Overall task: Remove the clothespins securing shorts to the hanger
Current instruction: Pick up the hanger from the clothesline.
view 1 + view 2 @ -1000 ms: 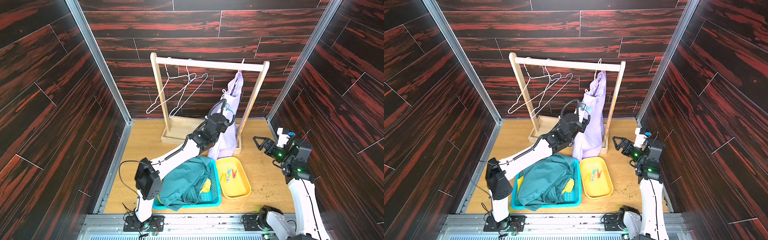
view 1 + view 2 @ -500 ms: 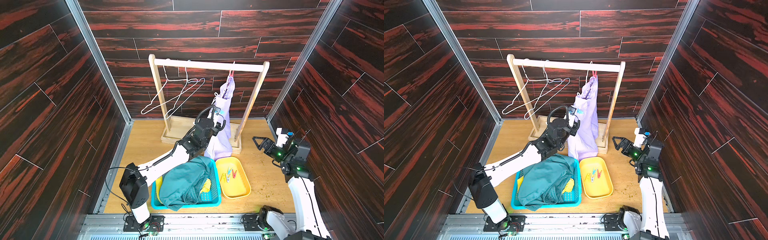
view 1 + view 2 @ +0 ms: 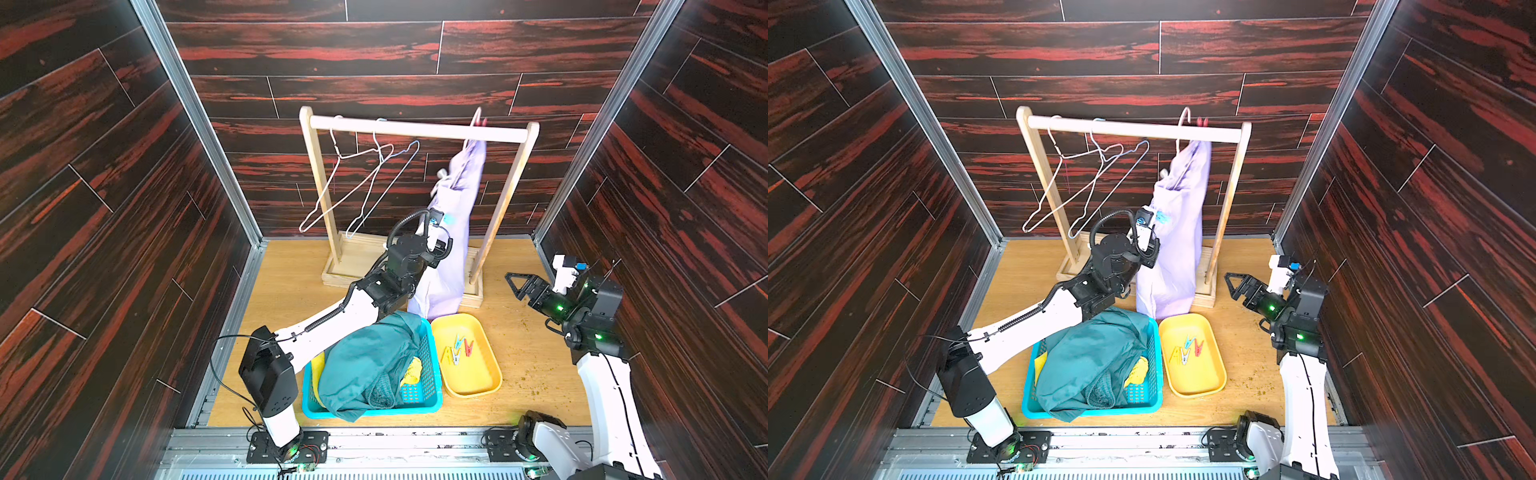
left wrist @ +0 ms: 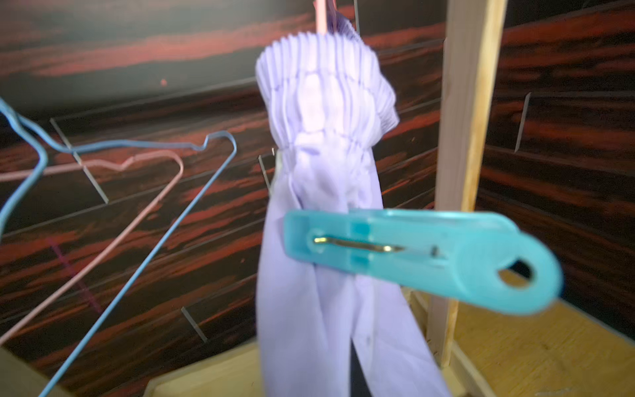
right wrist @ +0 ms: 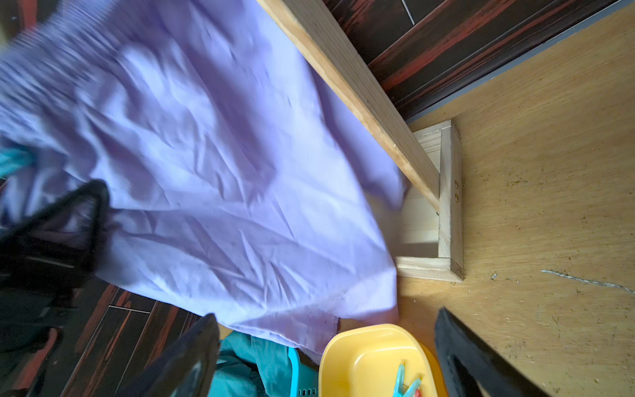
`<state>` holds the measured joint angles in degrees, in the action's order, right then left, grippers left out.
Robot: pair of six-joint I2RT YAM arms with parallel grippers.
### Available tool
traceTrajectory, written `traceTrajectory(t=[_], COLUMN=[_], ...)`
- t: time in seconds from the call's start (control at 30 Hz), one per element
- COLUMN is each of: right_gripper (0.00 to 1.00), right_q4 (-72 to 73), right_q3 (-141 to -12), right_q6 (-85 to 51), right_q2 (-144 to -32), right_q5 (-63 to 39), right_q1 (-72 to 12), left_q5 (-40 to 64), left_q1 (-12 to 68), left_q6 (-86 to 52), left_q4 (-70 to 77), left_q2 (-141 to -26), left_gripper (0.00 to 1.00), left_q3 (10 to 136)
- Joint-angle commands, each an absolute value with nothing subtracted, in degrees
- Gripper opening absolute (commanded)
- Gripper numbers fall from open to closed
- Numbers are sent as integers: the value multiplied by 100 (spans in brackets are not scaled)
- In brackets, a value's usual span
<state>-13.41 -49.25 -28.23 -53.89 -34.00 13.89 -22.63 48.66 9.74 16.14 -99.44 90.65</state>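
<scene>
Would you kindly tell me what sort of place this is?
Probably a robotics test cell staged as a laundry corner: wood-look wall panels, a left arm and right arm mounted on a metal rail, and a small wooden clothes rack.

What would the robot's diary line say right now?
left gripper: shut, not on light blue clothespin | right gripper: open | lavender shorts: hanging, red clothespin at top

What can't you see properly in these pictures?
- Yellow shorts: both top views, mostly buried under green shorts.
- Red peg: both top views, tiny, half behind the rail.
- Tray pegs: right wrist view, cut by the edge; both top views, tiny and bunched.
- Blue peg: left wrist view, blurred; the left gripper is out of frame.
</scene>
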Motion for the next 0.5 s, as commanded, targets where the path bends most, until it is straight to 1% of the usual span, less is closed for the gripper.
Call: traceTrajectory(t=[0.0,0.13,0.23,0.47], right_gripper=[98,98,98,98], right_q4=[-1424,-1523,-1521,-1257], right_q3=[-5133,-5156,-5108,-4965], right_q6=[-2733,-2681,-2676,-2868], right_q2=[-5348,-5342,-5315,-5446], right_q5=[-3473,-3465,-3443,-3616], right_q1=[1415,1415,1415,1412], left_q5=[-1992,-2055,-2036,-2133], left_q1=[4895,4889,4892,4891], left_q6=[1176,1270,1296,1307], left_q4=[2615,2219,2028,1132], left_q2=[-9547,-9475,-9306,-9108], left_gripper=[0,0,0,0], left_q3=[9135,9235,9015,8965])
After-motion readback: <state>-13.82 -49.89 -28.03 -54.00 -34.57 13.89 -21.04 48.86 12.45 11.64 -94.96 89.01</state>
